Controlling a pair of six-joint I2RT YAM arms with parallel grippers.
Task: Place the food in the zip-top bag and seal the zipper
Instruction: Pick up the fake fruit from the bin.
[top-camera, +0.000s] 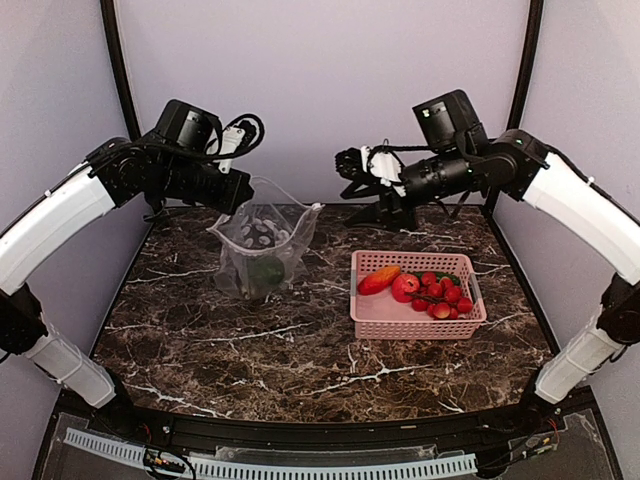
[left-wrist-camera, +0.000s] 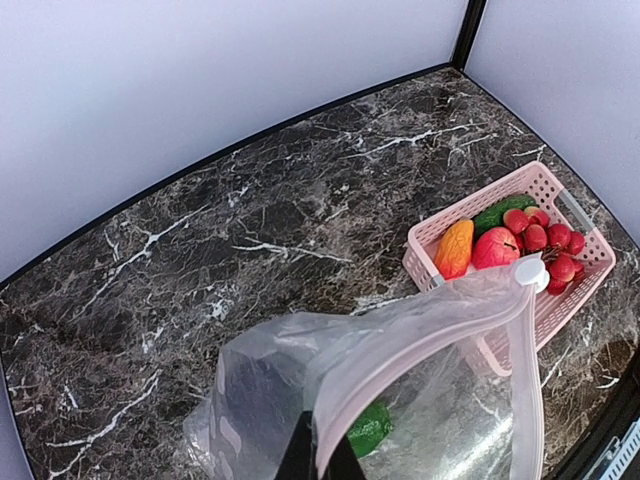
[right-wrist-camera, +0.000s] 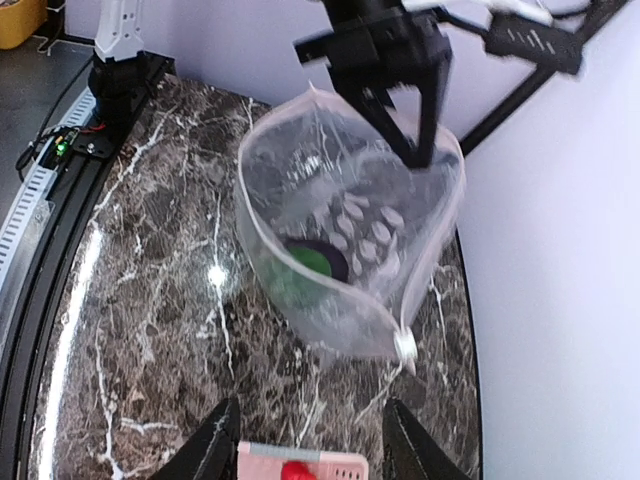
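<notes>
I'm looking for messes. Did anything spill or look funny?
Nothing spilled. The zip-top bag hangs open from the left gripper with one green piece inside; the other food sits tidy in the pink basket.

Here's the table (top-camera: 300, 340), and left of centre above it hangs the zip-top bag (top-camera: 262, 250), bottom clear of the table, mouth up, the zipper (left-wrist-camera: 430, 320) running along the top edge. The left end effector (top-camera: 238, 200) is up at the bag's rear left rim, clamped on it. Down inside, at the bottom, one pepper (top-camera: 266, 272). Over to the right, well apart from the bag, sits the basket (top-camera: 420, 325). In it: the long piece (top-camera: 378, 280) at the left end, berries (top-camera: 440, 295) in the middle and right, the cucumber (left-wrist-camera: 503, 213) behind them by the rear wall. The right end effector (top-camera: 350, 172) hangs above the table, behind the basket
</notes>
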